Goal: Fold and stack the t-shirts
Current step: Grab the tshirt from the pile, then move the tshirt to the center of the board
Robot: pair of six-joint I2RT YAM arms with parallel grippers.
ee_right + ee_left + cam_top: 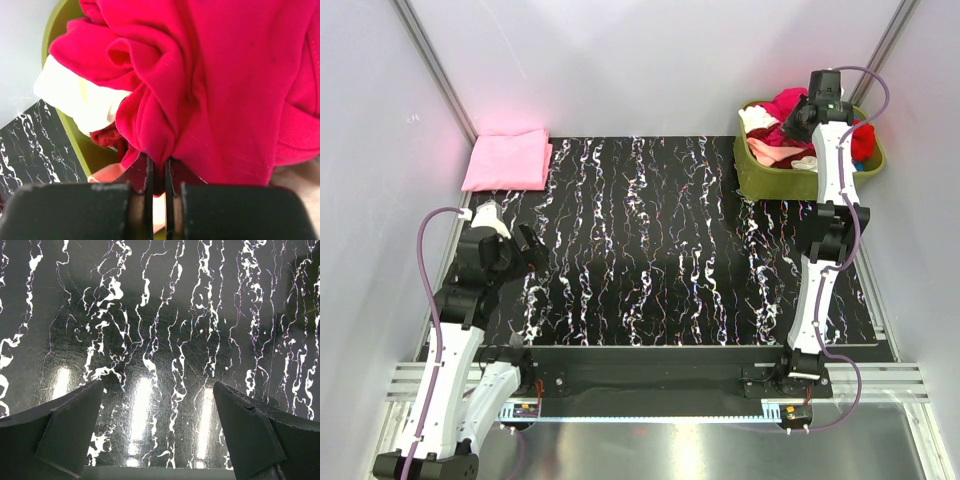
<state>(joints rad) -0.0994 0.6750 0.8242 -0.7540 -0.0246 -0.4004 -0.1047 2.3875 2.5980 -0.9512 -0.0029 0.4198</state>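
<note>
Right gripper (159, 164) is clamped on the magenta t-shirt (225, 90) in the basket (752, 180) at the table's (650, 250) far-right corner, white shirt (75, 100) alongside; left gripper (157, 385) is held open.

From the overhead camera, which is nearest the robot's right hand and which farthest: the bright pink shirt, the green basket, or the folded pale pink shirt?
1. Bright pink shirt: pinched in the right hand itself.
2. Green basket: the hand reaches into it, at the far right corner.
3. Folded pale pink shirt: far left corner, on the other side.
</note>
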